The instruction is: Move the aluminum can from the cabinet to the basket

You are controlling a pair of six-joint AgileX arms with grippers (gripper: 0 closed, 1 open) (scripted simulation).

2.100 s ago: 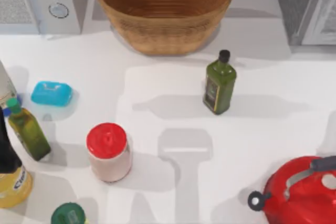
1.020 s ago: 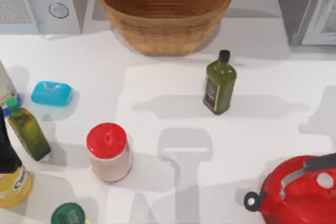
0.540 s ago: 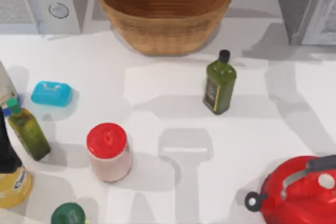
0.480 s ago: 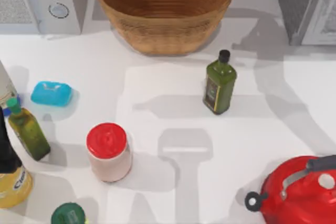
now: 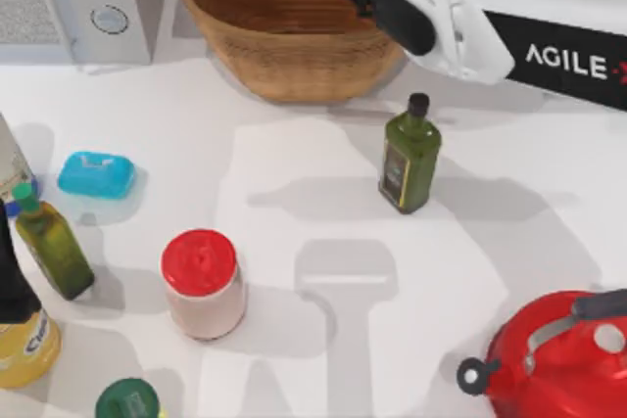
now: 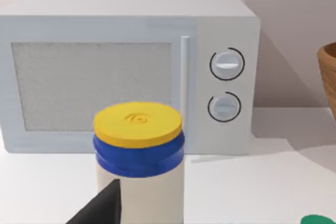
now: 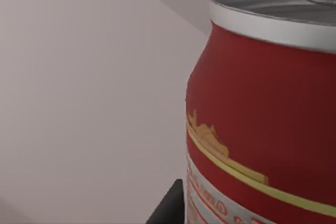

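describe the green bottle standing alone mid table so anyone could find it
Start at the wicker basket at the table's far edge. Just in front of its right side stands the dark green bottle, upright, black cap, label on its side. Unlike the green-capped bottle among others at the left edge, it stands alone.

The top view looks down at a slant on the white table (image 5: 294,144), with the basket (image 5: 284,41) at its far edge as the landmark: the microwave (image 5: 73,2) lies to the basket's left, the green bottle (image 5: 409,154) in front of it to the right, the red-lidded jar (image 5: 203,284) well in front. The left wrist view sits low near the tabletop, facing level toward the microwave (image 6: 131,72) front, with a yellow-lidded jar (image 6: 139,156) close before the lens; the basket's (image 6: 329,77) rim shows at that picture's edge, so both views share microwave and basket. The right wrist view is pressed very near the aluminum can (image 7: 262,114), facing a plain pale wall.
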